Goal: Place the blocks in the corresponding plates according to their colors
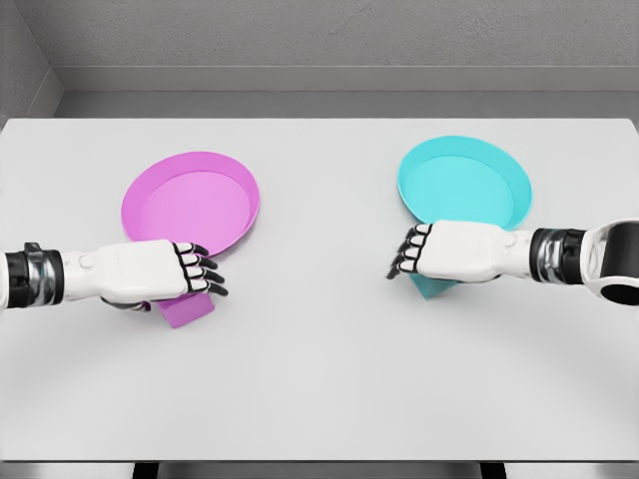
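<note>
A pink block (190,309) shows under my left hand (200,277), just in front of the pink plate (150,195). The hand's fingers curl over the block, which sits tilted in the grasp and is partly hidden by the palm. A cyan block (434,288) pokes out below my right hand (407,261), at the near rim of the cyan plate (414,175). That hand's fingers wrap over the block, and only its lower corner shows. Both plates hold nothing.
The white table (319,379) runs wide in front of both hands, with its front edge near the bottom of the view. A grey wall stands behind the table's far edge.
</note>
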Motion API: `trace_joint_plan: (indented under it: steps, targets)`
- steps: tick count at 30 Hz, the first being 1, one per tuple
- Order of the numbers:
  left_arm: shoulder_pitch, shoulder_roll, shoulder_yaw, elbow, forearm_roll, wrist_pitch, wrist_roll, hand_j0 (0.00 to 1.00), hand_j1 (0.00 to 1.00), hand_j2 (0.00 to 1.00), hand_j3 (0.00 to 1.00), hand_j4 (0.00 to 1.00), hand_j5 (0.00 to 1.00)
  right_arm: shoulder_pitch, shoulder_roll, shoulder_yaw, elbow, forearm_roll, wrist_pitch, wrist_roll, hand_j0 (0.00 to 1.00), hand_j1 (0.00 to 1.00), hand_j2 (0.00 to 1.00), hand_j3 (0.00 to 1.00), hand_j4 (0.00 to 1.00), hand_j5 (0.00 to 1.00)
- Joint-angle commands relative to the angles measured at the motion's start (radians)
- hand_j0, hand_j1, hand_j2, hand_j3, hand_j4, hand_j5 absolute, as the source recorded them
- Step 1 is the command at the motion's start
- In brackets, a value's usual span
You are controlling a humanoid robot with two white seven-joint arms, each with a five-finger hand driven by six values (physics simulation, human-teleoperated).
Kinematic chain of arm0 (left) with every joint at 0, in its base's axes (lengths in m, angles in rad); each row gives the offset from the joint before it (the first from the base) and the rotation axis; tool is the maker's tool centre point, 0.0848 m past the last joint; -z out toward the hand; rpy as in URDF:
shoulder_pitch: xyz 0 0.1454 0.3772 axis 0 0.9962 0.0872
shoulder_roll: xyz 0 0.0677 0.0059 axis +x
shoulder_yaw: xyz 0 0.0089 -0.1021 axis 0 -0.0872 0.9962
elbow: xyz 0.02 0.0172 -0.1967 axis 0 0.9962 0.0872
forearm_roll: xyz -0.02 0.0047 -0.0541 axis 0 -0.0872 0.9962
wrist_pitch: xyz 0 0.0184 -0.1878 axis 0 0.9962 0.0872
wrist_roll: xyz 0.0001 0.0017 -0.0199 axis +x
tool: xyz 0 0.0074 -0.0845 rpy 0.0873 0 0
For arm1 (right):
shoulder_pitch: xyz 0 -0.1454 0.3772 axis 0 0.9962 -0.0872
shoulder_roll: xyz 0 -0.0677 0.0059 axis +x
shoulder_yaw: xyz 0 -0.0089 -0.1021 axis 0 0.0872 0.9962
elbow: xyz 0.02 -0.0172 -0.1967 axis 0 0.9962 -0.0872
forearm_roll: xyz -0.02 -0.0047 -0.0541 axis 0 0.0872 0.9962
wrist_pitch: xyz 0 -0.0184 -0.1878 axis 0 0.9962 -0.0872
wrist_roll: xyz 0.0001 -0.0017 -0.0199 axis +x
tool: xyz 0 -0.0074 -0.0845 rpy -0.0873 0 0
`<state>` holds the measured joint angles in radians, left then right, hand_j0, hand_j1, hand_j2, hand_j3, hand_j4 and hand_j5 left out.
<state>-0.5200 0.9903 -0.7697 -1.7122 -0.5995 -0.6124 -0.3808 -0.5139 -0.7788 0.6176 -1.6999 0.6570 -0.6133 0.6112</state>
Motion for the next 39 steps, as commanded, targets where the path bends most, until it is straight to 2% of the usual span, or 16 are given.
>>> trace_joint_plan:
  steps: [1,4,5,7,15,18,21,25,28,33,35,37,39]
  targets:
    - [0.0,-0.004,0.001,0.003,0.004,0.002,0.0,0.95,0.95,0.95,0.95,0.95,0.95,0.0,0.001,-0.001,0.0,-0.004,0.002,0.0,0.64,0.64,0.64,0.64,0.64,0.64]
    - [0.002,-0.002,-0.003,0.003,0.001,0.002,0.0,0.92,0.92,0.92,0.92,0.92,0.92,-0.002,0.001,-0.001,0.019,-0.004,0.002,0.0,0.64,0.64,0.64,0.64,0.64,0.64]
    - [0.003,-0.002,-0.005,0.002,0.001,0.002,0.0,0.85,0.85,0.85,0.85,0.85,0.85,-0.002,0.001,-0.001,0.022,-0.004,0.002,0.0,0.64,0.64,0.64,0.64,0.64,0.64]
    - [0.003,-0.001,-0.005,0.002,0.0,0.002,0.0,0.77,0.77,0.77,0.77,0.77,0.77,-0.002,0.001,-0.001,0.022,-0.004,0.002,0.0,0.63,0.63,0.63,0.63,0.63,0.63]
    - [0.006,0.001,-0.005,0.002,-0.003,0.002,0.0,0.65,0.65,0.65,0.65,0.65,0.65,-0.002,0.021,-0.002,0.019,-0.007,0.002,0.0,0.62,0.62,0.62,0.62,0.62,0.62]
    - [0.006,0.002,-0.005,-0.003,-0.002,0.002,0.0,0.62,0.62,0.62,0.62,0.62,0.62,-0.002,0.023,-0.002,0.017,-0.007,0.002,0.0,0.58,0.58,0.58,0.58,0.58,0.58]
    - [-0.002,0.005,-0.003,-0.006,0.003,0.002,0.0,0.54,0.54,0.54,0.54,0.54,0.54,-0.011,0.026,-0.002,0.016,-0.01,0.002,0.0,0.57,0.57,0.57,0.57,0.57,0.57]
    - [-0.011,0.01,0.003,-0.007,0.009,0.002,0.005,0.52,0.52,0.52,0.52,0.52,0.52,-0.017,0.026,-0.015,0.0,-0.027,0.002,0.0,0.56,0.56,0.56,0.56,0.56,0.56]
    - [-0.028,0.013,0.012,-0.009,0.049,0.002,0.007,0.51,0.51,0.51,0.51,0.51,0.51,-0.028,0.024,-0.027,0.0,-0.071,0.002,0.0,0.56,0.56,0.56,0.56,0.56,0.56]
    - [-0.048,0.045,0.039,-0.006,0.132,0.002,0.005,0.51,0.51,0.51,0.51,0.51,0.51,-0.028,0.018,-0.098,0.003,-0.129,0.002,0.0,0.57,0.57,0.57,0.57,0.57,0.57]
    - [-0.058,0.051,0.043,-0.003,0.135,0.002,0.005,0.51,0.51,0.51,0.51,0.51,0.51,-0.026,0.015,-0.151,0.009,-0.154,0.002,0.0,0.57,0.57,0.57,0.57,0.57,0.57]
    - [-0.063,0.051,0.063,0.02,0.136,0.002,0.005,0.51,0.51,0.51,0.51,0.51,0.51,-0.026,0.016,-0.182,0.028,-0.163,0.002,0.0,0.57,0.57,0.57,0.57,0.57,0.57]
    - [-0.09,0.048,0.064,0.086,0.136,0.002,0.005,0.51,0.51,0.51,0.51,0.51,0.51,-0.028,0.018,-0.214,0.059,-0.181,0.002,0.0,0.57,0.57,0.57,0.57,0.57,0.57]
